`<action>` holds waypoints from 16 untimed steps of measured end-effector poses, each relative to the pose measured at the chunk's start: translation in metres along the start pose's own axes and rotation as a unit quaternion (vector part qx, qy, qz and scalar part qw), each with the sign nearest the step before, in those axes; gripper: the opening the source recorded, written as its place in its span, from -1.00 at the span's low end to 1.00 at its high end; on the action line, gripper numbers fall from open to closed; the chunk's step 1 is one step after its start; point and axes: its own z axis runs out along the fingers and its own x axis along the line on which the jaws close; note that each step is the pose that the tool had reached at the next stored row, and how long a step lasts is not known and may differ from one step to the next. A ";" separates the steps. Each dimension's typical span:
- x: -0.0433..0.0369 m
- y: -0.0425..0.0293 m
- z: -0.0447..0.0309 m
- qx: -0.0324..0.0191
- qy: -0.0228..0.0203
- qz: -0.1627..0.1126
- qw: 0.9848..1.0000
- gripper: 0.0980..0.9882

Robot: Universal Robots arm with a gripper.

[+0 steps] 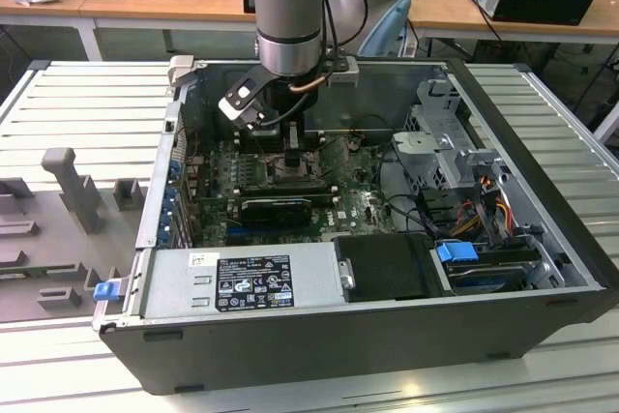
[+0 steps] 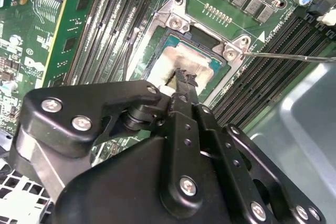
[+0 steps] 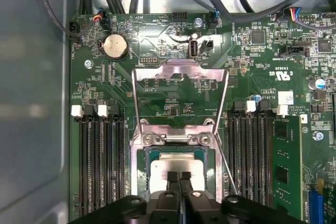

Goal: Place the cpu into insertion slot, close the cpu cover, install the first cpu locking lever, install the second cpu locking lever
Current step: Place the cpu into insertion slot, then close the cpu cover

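1. The cpu (image 3: 161, 174) is sitting in the insertion slot (image 3: 139, 177), so I'd call that step done.
2. The cpu cover (image 3: 181, 68) is flipped open and the locking lever (image 3: 226, 163) is loose. Closing and latching are left.
3. The tool (image 3: 179, 177) is pinched closed and empty, with its tips right over the cpu.

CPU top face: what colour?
The CPU is pale silver-beige, with a dark green edge around it. It shows best in the first wrist view.

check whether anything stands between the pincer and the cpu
Nothing visible does. The pincer sits right at the cpu, which lies within the insertion slot, and the cpu cover lies open, off the slot.
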 end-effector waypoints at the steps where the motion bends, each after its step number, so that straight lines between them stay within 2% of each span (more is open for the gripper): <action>1: 0.0000 0.0000 -0.0005 0.000 0.000 0.000 1.000 -0.99; 12: 0.0000 0.0004 -0.0070 0.000 0.000 0.001 1.000 -0.98; 16: 0.0003 0.0009 -0.0162 0.000 -0.001 0.001 1.000 -0.98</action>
